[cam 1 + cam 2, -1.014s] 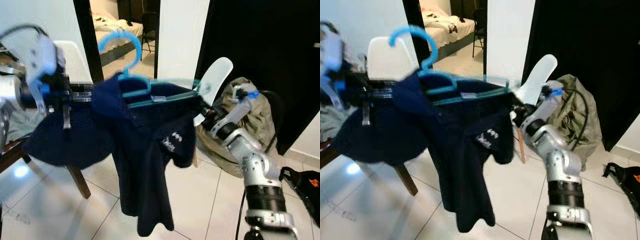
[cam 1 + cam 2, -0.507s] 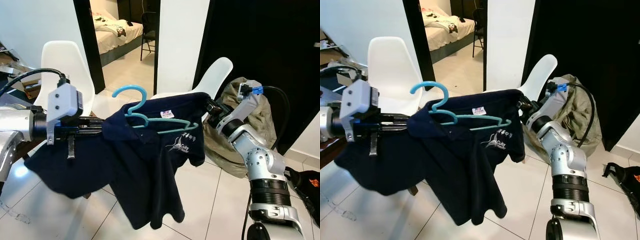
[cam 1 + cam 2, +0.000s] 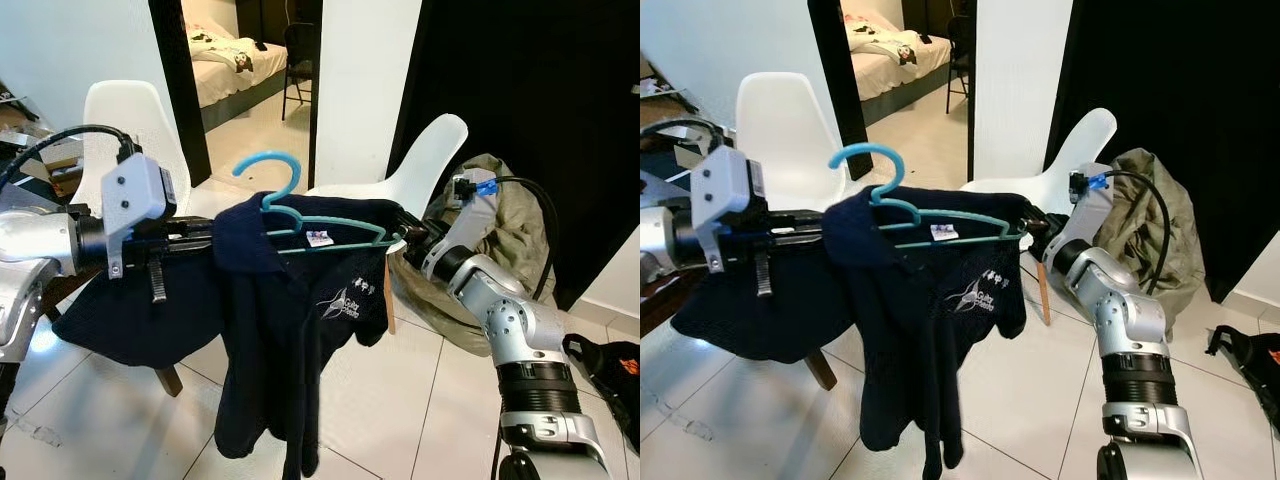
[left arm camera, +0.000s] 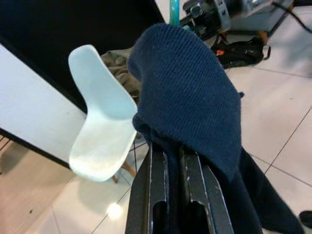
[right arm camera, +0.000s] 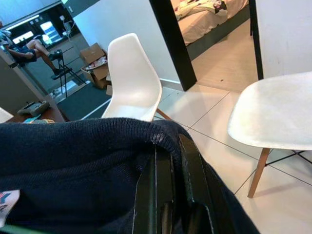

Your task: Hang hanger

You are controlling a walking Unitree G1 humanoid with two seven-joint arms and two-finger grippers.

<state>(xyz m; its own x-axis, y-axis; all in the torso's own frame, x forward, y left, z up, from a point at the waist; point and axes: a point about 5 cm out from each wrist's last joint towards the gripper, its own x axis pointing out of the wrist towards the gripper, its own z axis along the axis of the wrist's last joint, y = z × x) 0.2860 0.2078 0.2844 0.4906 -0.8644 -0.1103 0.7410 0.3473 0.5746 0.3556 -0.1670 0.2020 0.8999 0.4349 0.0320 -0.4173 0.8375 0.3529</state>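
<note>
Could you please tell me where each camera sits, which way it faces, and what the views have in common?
Left eye view: on the head, looking forward and down at the navy polo shirt on the teal hanger, with left gripper and right gripper.
Right eye view: the same scene, slightly offset.
Left wrist view: along its black fingers, pinching shirt fabric; white chair beyond.
Right wrist view: along its fingers, clamping the shirt.
Shared: every view shows the shirt.

White tiled floor [image 3: 390, 380], two white chairs [image 3: 120, 125] [image 3: 425, 165], black wall [image 3: 520, 90], open doorway to a bedroom with a bed [image 3: 225, 55].
</note>
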